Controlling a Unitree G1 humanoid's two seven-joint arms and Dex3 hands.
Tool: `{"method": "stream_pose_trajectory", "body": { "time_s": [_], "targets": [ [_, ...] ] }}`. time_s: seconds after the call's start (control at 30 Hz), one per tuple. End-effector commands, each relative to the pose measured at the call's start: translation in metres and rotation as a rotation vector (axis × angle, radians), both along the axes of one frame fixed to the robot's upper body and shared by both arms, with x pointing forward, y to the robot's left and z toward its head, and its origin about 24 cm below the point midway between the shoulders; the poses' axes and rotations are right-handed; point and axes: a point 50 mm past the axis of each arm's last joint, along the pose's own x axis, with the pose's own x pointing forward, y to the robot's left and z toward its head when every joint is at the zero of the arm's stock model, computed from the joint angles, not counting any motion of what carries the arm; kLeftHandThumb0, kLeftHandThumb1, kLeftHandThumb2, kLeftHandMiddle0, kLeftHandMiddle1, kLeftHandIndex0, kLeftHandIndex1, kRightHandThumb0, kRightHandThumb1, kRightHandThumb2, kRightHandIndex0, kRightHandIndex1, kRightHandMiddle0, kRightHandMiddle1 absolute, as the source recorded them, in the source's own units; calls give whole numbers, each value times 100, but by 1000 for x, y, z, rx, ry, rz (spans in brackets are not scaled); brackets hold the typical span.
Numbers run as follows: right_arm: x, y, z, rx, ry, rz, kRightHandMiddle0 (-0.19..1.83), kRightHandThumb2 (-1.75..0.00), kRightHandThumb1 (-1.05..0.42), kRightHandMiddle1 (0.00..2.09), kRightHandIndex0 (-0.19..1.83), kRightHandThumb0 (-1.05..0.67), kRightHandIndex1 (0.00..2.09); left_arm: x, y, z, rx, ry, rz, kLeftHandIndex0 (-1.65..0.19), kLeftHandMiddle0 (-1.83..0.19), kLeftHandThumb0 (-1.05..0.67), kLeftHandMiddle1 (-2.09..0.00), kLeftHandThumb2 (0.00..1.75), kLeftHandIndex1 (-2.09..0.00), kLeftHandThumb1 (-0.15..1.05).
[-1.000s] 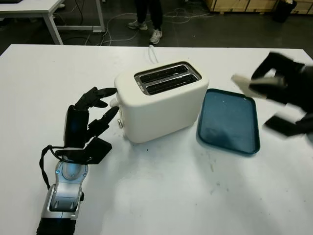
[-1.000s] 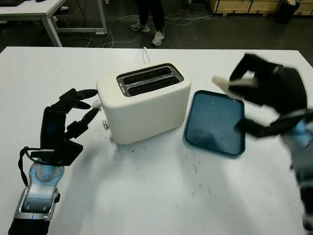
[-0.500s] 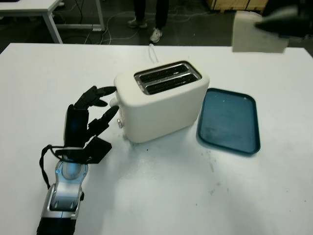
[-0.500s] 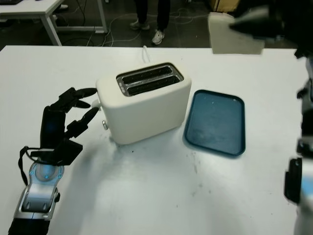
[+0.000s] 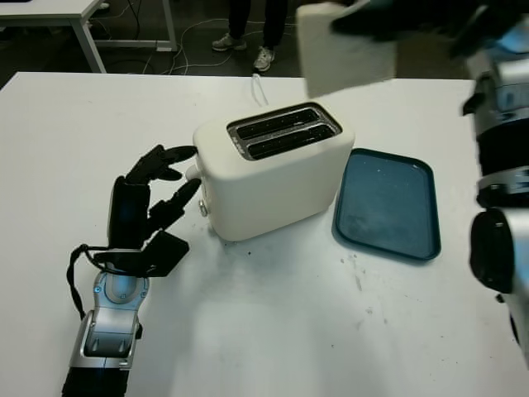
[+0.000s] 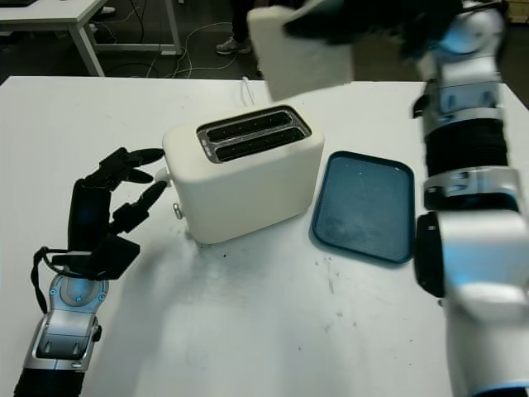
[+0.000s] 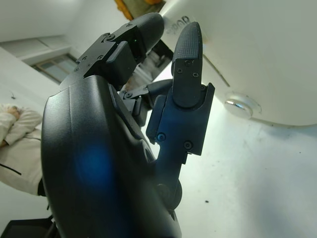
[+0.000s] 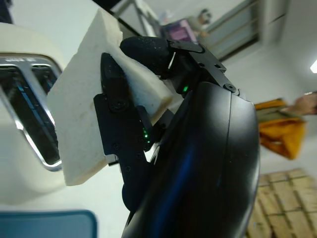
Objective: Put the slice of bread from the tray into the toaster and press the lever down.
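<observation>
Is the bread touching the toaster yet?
Apart. In the left eye view the bread, held by the right hand, hangs above the toaster with clear space between.

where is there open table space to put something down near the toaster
Bare white table runs in front of the toaster, between the left hand and the blue tray. The tray itself holds nothing. It is crowded at the toaster's lever end, where the left hand sits close, and above the slots, where the right hand holds the bread slice.

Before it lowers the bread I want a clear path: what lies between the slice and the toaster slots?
Nothing: in the left eye view the slice of bread, held by the right hand, has open air above the toaster.
</observation>
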Motion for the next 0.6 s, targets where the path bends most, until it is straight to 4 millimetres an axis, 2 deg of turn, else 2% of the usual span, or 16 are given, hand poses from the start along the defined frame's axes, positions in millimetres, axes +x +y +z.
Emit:
{"method": "stream_pose_trajectory", "body": {
  "time_s": [0.0,0.03,0.13,0.3,0.57],
  "targets": [
    [3,7,-2,-46,-12,17,89,-25,-92,175,108,-39,175,-1,0,0,2,-1,9,-60,-37,-54,-134,29,-53,92],
    [4,9,-8,-66,-11,26,89,-20,-92,175,106,-47,175,-1,0,0,1,-3,8,-60,-37,-54,-133,29,-53,92],
    [6,17,-19,-111,-4,50,90,-17,-92,175,106,-57,175,-1,0,0,-2,-6,2,-60,-37,-53,-133,28,-52,92],
    [4,31,-26,-156,-8,105,94,-21,-92,175,110,-56,175,-1,0,0,-4,-2,4,-60,-37,-54,-131,28,-51,92],
    [2,41,-35,-185,-8,131,93,-25,-92,175,110,-51,175,-1,0,1,-1,-2,7,-61,-38,-55,-131,29,-50,92]
  ]
}}
